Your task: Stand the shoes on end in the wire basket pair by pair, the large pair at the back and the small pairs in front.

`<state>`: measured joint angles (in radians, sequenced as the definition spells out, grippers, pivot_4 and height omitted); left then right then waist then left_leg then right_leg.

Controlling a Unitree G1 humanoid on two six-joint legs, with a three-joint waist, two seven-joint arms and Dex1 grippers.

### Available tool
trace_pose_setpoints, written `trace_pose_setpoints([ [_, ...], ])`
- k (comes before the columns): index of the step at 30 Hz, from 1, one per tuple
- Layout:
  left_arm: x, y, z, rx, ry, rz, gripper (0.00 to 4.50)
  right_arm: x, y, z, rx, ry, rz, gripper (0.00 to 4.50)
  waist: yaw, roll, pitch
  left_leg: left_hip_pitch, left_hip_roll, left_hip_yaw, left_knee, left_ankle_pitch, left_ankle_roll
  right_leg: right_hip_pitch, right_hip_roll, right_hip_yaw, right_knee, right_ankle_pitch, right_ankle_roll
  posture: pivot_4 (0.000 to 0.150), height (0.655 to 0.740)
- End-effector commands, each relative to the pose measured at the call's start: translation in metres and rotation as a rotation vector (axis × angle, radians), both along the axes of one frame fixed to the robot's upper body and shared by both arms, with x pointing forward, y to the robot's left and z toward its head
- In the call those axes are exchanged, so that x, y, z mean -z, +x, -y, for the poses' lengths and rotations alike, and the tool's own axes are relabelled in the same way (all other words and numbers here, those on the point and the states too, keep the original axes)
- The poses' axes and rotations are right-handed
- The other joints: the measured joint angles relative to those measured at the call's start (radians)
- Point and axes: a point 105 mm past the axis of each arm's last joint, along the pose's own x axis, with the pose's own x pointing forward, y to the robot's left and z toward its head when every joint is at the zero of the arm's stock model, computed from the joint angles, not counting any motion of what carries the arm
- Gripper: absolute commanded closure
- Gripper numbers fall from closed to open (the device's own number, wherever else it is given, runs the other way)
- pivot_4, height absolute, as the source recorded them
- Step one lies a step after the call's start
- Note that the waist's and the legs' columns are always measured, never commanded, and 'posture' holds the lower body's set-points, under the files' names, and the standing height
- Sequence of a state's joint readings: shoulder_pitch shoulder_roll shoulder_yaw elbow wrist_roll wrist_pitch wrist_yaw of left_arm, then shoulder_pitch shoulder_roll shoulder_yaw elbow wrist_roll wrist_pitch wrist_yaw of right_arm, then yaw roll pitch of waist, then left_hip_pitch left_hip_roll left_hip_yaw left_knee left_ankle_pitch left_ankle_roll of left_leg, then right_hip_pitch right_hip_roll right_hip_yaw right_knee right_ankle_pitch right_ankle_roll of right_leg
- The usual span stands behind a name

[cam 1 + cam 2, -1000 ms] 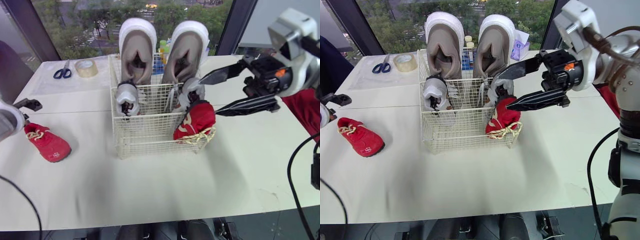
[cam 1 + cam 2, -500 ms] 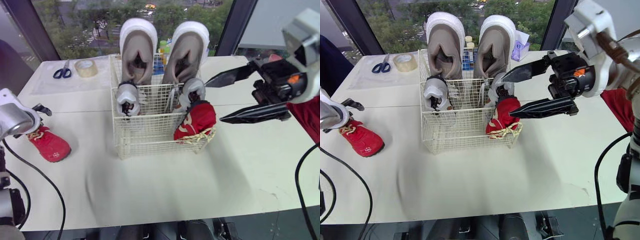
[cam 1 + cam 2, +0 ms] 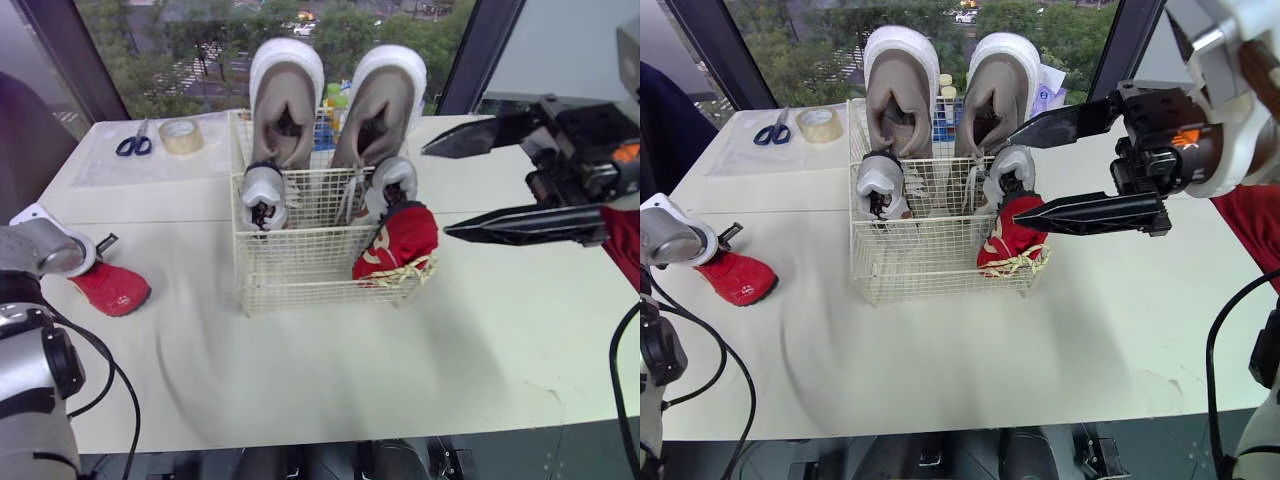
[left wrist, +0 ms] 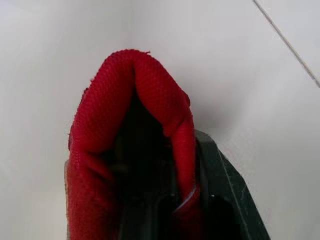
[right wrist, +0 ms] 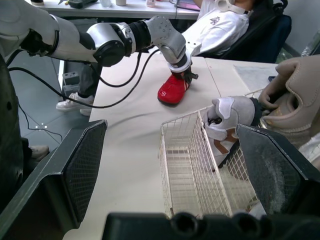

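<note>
- the table point(image 3: 330, 340) carries everything. the whole view has slid slightly since a second ago, which is the camera moving, not the things.
- the wire basket point(image 3: 300, 285) stands mid-table where it was, with its front left corner free.
- the large pair point(image 3: 286, 100) stands on end along the basket's back wall, unchanged.
- the right gripper point(image 3: 436, 192) hangs just right of the basket, its fingers point(image 3: 520, 222) spread wide with nothing between them. a second ago the tips were close beside the basket's red shoe. they are still close by, open and empty, so i judge that placement finished.
- the grey pair point(image 3: 264, 190) stands on end in front of the large pair, as before.
- the boxed red shoe point(image 3: 405, 238) stands on end in the front right corner, against the wire, apart from the open fingers.
- the loose red shoe point(image 3: 122, 290) lies on the table well left of the basket, near the table's left edge. it is the last shoe outside.
- the left gripper point(image 3: 95, 262) was off at the edge and apart from this shoe a second ago, and now it sits on the heel. in the left wrist view the heel wall runs between the fingers point(image 4: 225, 200), one inside the opening and one pressed on the outside, closed onto the fabric. i judge the grasp made, with the lift into the free front left corner not yet begun.
- scissors point(image 3: 133, 145) and a tape roll point(image 3: 180, 135) lie at the far left, untouched.
</note>
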<state>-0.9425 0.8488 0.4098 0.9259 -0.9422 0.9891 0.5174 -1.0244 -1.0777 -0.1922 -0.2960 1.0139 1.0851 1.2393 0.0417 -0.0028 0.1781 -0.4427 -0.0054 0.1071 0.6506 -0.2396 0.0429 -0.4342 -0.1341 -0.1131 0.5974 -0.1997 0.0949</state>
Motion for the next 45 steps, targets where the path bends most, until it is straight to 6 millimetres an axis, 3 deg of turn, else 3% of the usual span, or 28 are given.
trace_pose_setpoints([
  [1, -0.031, 0.004, 0.015, 0.106, 0.009, 0.081, 4.46, -0.005, -0.002, 0.002, -0.014, 0.027, -0.001, 0.00, 0.002, -0.001, 0.000, 0.000, 0.000, 0.000, 0.000, 0.000, 0.000, 0.000, 0.000, 0.000, 0.000, 0.000, 0.000, 0.150, 0.7400],
  [4, -0.062, -0.007, 0.033, 0.209, 0.144, 0.099, 4.46, 0.002, 0.002, 0.002, -0.043, 0.048, -0.073, 0.00, -0.001, -0.011, 0.001, -0.002, 0.000, -0.001, 0.000, 0.000, 0.000, 0.000, -0.001, 0.000, -0.001, 0.001, 0.001, 0.150, 0.7400],
  [5, -0.080, -0.012, 0.045, 0.253, 0.235, 0.157, 4.46, 0.008, 0.006, 0.002, -0.043, 0.048, -0.094, 0.00, -0.004, -0.014, 0.001, -0.002, 0.000, -0.002, 0.000, 0.000, 0.000, 0.000, -0.001, 0.001, -0.001, 0.001, 0.002, 0.150, 0.7400],
  [7, -0.123, -0.026, 0.089, 0.375, 0.372, 0.406, 4.46, 0.014, 0.012, 0.002, -0.045, 0.078, -0.140, 0.00, -0.009, -0.020, 0.002, -0.003, 0.000, -0.002, -0.001, 0.000, 0.000, 0.003, -0.001, 0.001, -0.002, 0.002, 0.002, 0.150, 0.7400],
  [9, -0.149, -0.044, 0.130, 0.465, 0.318, 0.679, 4.46, 0.016, 0.016, 0.001, -0.048, 0.121, -0.168, 0.00, -0.012, -0.021, 0.003, -0.003, 0.000, -0.002, -0.002, 0.000, 0.000, 0.003, -0.002, 0.002, -0.002, 0.002, 0.002, 0.150, 0.7400],
  [10, -0.163, -0.062, 0.149, 0.524, 0.330, 0.817, 4.46, 0.017, 0.017, 0.000, -0.047, 0.149, -0.188, 0.00, -0.014, -0.020, 0.002, -0.003, -0.001, -0.002, -0.002, 0.000, 0.000, 0.003, -0.002, 0.002, -0.002, 0.002, 0.002, 0.150, 0.7400],
  [12, -0.177, -0.095, 0.169, 0.598, 0.484, 0.952, 4.46, 0.022, 0.018, -0.004, -0.048, 0.172, -0.214, 0.00, -0.029, -0.020, 0.003, -0.002, 0.000, -0.002, -0.003, 0.000, 0.000, 0.003, -0.002, 0.002, -0.002, 0.002, 0.002, 0.150, 0.7400],
  [15, -0.160, -0.116, 0.187, 0.678, 0.402, 1.023, 4.46, 0.027, 0.019, -0.008, -0.047, 0.195, -0.249, 0.00, -0.041, -0.011, 0.001, 0.001, 0.000, -0.001, -0.004, 0.001, -0.002, 0.005, 0.000, 0.001, -0.001, 0.001, 0.002, 0.150, 0.7400],
  [18, -0.156, -0.124, 0.197, 0.739, 0.426, 1.059, 4.46, 0.030, 0.023, -0.008, -0.034, 0.192, -0.262, 0.00, -0.034, -0.010, 0.001, 0.002, 0.002, -0.001, -0.001, 0.003, -0.004, 0.007, 0.002, 0.000, 0.001, 0.002, -0.001, 0.150, 0.7400],
  [24, -0.158, -0.114, 0.222, 0.822, 0.563, 1.117, 4.46, 0.032, 0.029, -0.010, -0.021, 0.184, -0.270, 0.00, -0.005, -0.009, 0.000, 0.002, 0.001, 0.000, 0.005, 0.000, 0.004, 0.010, 0.002, -0.001, -0.002, 0.001, -0.007, 0.150, 0.7400],
  [35, -0.154, -0.106, 0.265, 0.936, 0.566, 1.295, 4.46, 0.037, 0.023, -0.010, 0.027, 0.175, -0.296, 0.00, 0.000, -0.010, 0.000, -0.002, 0.002, 0.003, 0.012, -0.002, 0.008, 0.010, 0.002, -0.001, -0.001, 0.001, -0.006, 0.150, 0.7400],
  [39, -0.121, -0.107, 0.287, 1.033, 0.597, 1.243, 4.46, 0.034, 0.022, -0.015, 0.042, 0.177, -0.292, 0.00, 0.000, -0.010, 0.000, -0.002, 0.002, 0.003, 0.013, -0.004, 0.011, 0.010, 0.002, -0.001, -0.002, 0.001, -0.007, 0.150, 0.7400],
  [45, -0.074, -0.091, 0.277, 0.942, 0.801, 1.144, 4.46, 0.025, 0.021, -0.021, 0.057, 0.179, -0.289, 0.00, -0.002, 0.000, -0.007, -0.001, 0.002, 0.004, 0.013, -0.007, 0.015, 0.011, 0.001, -0.001, -0.002, 0.001, -0.007, 0.150, 0.7400],
])
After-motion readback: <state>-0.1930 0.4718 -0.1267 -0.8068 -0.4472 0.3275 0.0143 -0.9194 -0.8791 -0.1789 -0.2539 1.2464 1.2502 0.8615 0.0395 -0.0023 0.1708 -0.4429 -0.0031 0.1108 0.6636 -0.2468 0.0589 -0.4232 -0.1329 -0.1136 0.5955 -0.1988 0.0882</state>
